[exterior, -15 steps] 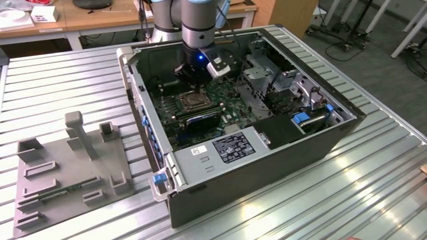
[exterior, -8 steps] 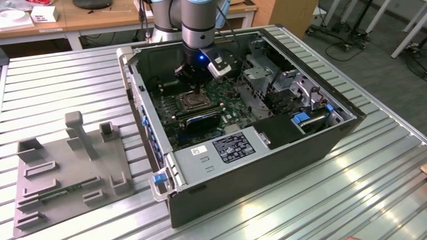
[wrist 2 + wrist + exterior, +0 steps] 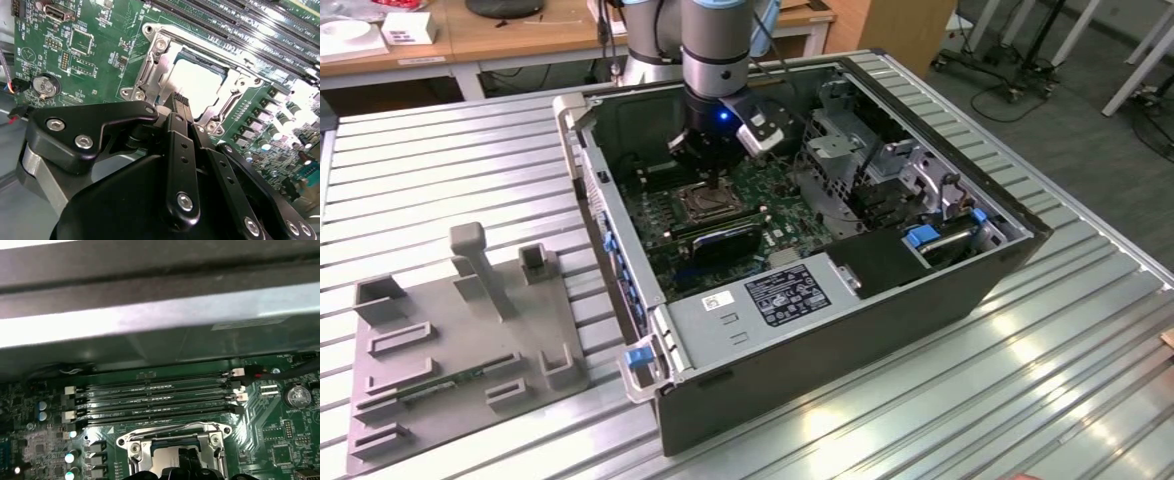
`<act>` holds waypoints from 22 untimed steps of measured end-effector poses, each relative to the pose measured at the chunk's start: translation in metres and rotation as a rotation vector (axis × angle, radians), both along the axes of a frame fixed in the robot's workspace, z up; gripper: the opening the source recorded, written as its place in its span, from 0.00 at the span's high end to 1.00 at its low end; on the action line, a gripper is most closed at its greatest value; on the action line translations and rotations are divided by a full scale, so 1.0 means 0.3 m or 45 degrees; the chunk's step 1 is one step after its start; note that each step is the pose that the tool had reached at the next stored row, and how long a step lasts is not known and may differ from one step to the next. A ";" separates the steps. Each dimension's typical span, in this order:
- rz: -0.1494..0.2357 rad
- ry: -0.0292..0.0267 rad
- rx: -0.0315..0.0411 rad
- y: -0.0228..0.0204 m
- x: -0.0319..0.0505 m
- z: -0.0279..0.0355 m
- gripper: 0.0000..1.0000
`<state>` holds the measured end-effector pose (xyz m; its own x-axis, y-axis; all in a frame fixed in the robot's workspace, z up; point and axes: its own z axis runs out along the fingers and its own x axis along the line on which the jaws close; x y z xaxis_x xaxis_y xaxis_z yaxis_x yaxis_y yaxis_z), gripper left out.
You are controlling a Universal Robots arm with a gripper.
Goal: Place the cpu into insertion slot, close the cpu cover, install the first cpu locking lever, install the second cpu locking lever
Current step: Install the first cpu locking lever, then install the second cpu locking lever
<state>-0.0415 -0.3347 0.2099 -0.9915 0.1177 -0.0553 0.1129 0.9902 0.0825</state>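
The insertion slot [image 3: 706, 204] sits in the green board inside the open computer case. In the second wrist view the cpu [image 3: 197, 85] lies flat in the slot, its pale face glaring bright. The silver cpu cover [image 3: 152, 67] frames the chip and looks laid down around it. My gripper [image 3: 179, 101] is low at the near edge of the socket, fingers together, nothing visible between them. In the first wrist view the gripper [image 3: 182, 463] overlaps the socket frame [image 3: 131, 446]. Seen from the exterior view, the gripper [image 3: 707, 165] hangs just behind the slot. I cannot make out the locking levers.
Long black memory slots [image 3: 155, 400] run beside the socket, with the case wall [image 3: 150, 315] beyond them. A coin battery [image 3: 45, 86] sits on the board. A metal drive cage [image 3: 854, 165] fills the case's right side. A grey fixture plate [image 3: 454, 350] lies on the slatted table.
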 end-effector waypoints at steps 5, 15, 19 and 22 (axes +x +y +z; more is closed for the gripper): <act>0.018 -0.0001 0.0001 -0.016 -0.021 -0.001 0.90; 0.023 0.0000 0.0003 -0.039 -0.026 0.013 0.90; 0.023 -0.0001 0.0012 -0.039 -0.026 0.025 0.90; 0.023 0.0000 0.0012 -0.039 -0.026 0.030 0.90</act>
<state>-0.0493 -0.3465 0.2189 -0.9935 0.0998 -0.0553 0.0950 0.9920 0.0834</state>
